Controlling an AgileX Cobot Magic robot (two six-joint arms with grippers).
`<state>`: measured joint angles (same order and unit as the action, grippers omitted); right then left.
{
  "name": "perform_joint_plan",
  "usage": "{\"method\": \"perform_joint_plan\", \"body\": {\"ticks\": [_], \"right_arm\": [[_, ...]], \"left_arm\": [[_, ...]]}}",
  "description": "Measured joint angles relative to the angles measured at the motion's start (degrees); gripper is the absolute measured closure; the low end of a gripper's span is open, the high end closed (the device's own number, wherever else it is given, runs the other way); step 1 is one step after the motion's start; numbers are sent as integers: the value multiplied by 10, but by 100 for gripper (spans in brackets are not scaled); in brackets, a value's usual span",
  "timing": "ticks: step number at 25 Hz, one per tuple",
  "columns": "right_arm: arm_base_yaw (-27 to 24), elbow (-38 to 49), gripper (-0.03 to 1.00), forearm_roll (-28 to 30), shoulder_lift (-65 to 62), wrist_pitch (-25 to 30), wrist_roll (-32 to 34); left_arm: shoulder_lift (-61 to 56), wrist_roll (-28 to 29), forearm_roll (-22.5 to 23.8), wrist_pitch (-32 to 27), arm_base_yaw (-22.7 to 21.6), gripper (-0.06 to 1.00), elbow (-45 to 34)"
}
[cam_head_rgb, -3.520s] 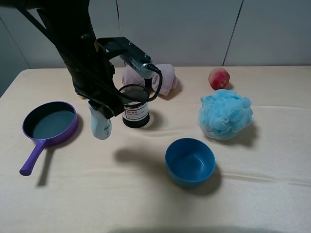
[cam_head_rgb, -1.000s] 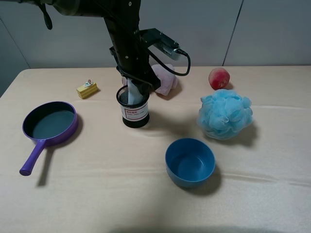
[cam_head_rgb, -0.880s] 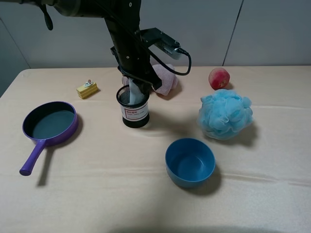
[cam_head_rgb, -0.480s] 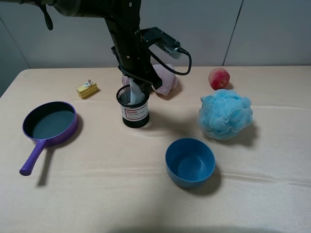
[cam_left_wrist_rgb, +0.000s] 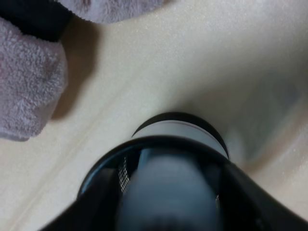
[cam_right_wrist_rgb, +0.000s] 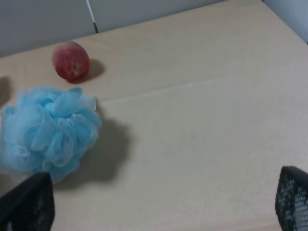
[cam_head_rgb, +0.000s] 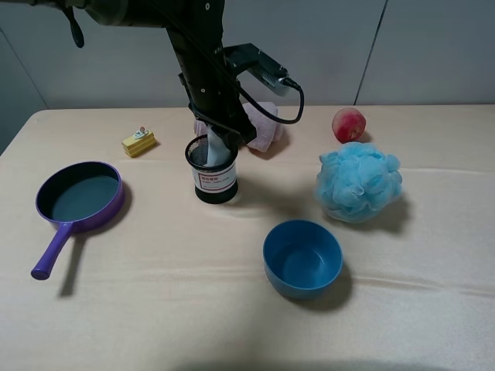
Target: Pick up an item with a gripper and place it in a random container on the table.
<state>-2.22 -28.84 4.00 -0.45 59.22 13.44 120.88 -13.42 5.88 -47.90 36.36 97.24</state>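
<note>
The item, a small white bottle, stands with its lower part inside the container, a black wire-mesh cup with a white label, at the back middle of the table. My left gripper hangs right over the cup, its black fingers closed around the bottle's top. In the left wrist view the bottle is a grey blur inside the cup's rim. My right gripper is open over bare table, its fingertips far apart. The right arm is outside the exterior high view.
A purple pan lies at the left and a yellow block behind it. A pink towel sits just behind the cup. A blue bowl stands front centre. A blue bath pouf and a red fruit are at the right.
A few seconds ago the left gripper held the bottle in the air left of the cup. It has since carried the bottle over and down into the cup. Over the last second it barely moves.
</note>
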Motion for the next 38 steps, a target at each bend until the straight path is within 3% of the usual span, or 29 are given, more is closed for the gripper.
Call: {"method": "perform_joint_plan", "body": {"ticks": [8, 11, 22, 38], "right_arm": [[0, 0, 27, 0, 0, 0, 0], [0, 0, 27, 0, 0, 0, 0], [0, 0, 27, 0, 0, 0, 0], [0, 0, 27, 0, 0, 0, 0]], "left_arm": [[0, -2, -12, -8, 0, 11, 0], [0, -2, -13, -8, 0, 4, 0], [0, -14, -14, -18, 0, -4, 0], [-5, -8, -14, -24, 0, -5, 0]]}}
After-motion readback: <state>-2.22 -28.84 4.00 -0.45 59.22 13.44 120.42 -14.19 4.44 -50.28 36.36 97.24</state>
